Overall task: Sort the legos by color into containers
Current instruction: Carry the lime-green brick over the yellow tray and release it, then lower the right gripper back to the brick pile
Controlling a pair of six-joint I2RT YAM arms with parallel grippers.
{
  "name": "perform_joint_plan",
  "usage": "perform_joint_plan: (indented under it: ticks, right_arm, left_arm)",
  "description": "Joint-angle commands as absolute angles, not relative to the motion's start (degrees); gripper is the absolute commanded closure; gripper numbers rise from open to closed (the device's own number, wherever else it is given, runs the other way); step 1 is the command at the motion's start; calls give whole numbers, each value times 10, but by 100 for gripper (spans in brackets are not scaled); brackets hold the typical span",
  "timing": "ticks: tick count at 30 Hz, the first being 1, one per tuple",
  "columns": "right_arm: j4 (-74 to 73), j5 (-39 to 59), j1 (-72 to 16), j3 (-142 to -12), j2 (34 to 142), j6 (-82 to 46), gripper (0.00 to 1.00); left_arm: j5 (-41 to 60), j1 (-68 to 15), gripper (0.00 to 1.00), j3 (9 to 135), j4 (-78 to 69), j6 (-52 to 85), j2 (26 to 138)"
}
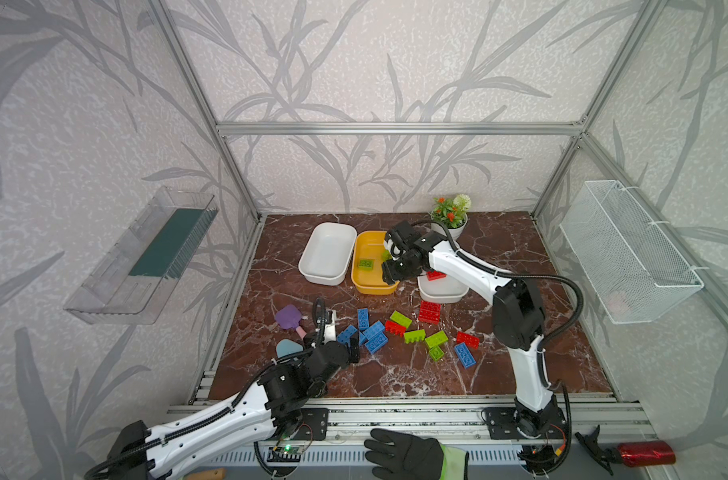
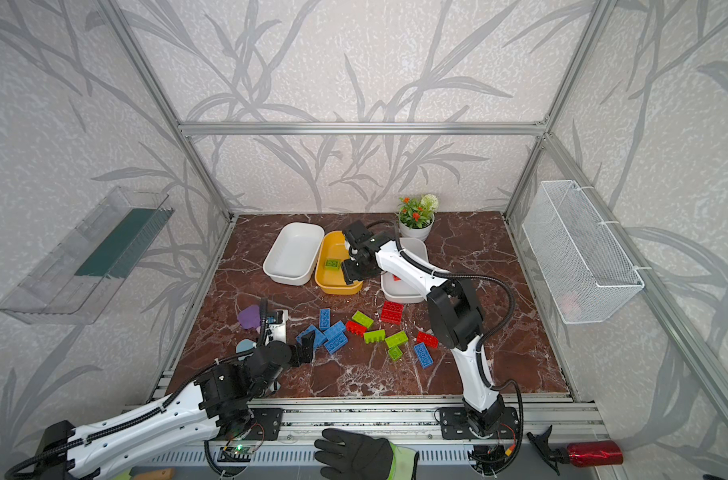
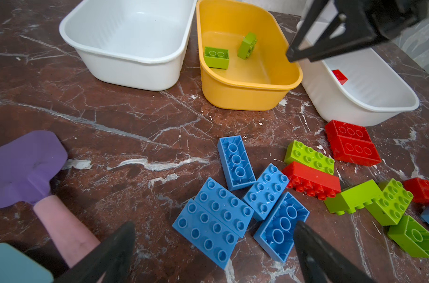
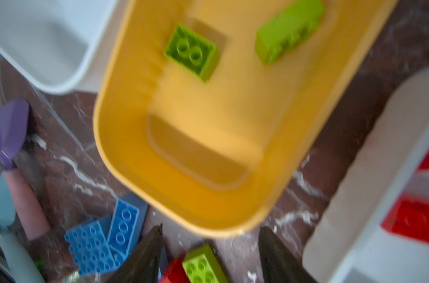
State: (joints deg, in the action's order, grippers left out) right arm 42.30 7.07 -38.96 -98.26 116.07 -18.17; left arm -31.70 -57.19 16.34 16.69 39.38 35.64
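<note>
Left wrist view, tilted green lego (image 3: 247, 45), yellow tub (image 3: 247, 95), obscured from above

tubs (image 1: 324, 277) in row | two bricks (image 3: 216, 56) in middle tub (image 1: 371, 289) | loose bricks (image 1: 400, 319) in front | shovels (image 1: 289, 318) left

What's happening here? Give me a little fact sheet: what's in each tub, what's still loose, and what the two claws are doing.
left white tub: empty
yellow tub: two green bricks
right white tub: at least one red brick
loose on table: bricks in blue, green, red; two shovels
left gripper: open, poised by the blue bricks, holding nothing
right gripper: open, over the yellow tub, holding nothing
</note>
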Motion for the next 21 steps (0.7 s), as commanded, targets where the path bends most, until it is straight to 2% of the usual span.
perform_joint_plan:
  ticks: [1, 5, 11, 15, 18, 21]
  right_arm:
    - [353, 49, -390, -845, 1048, -212, 35]
    - [347, 21, -399, -706, 953, -225, 30]
    - [351, 2, -407, -574, 871, -244, 23]
    - [343, 4, -408, -522, 843, -254, 20]
    - [338, 11, -410, -510, 843, -254, 13]
    - [334, 12, -416, -512, 854, -252, 12]
  left_arm:
    - [-287, -568, 1, 180, 120, 382, 385]
    - [-248, -569, 1, 197, 89, 368, 435]
    - [-187, -569, 1, 231, 46, 357, 528]
    - [-166, -572, 1, 249, 32, 362, 576]
    - [-160, -575, 1, 256, 29, 368, 590]
    - [-162, -577, 1, 256, 31, 371, 592]
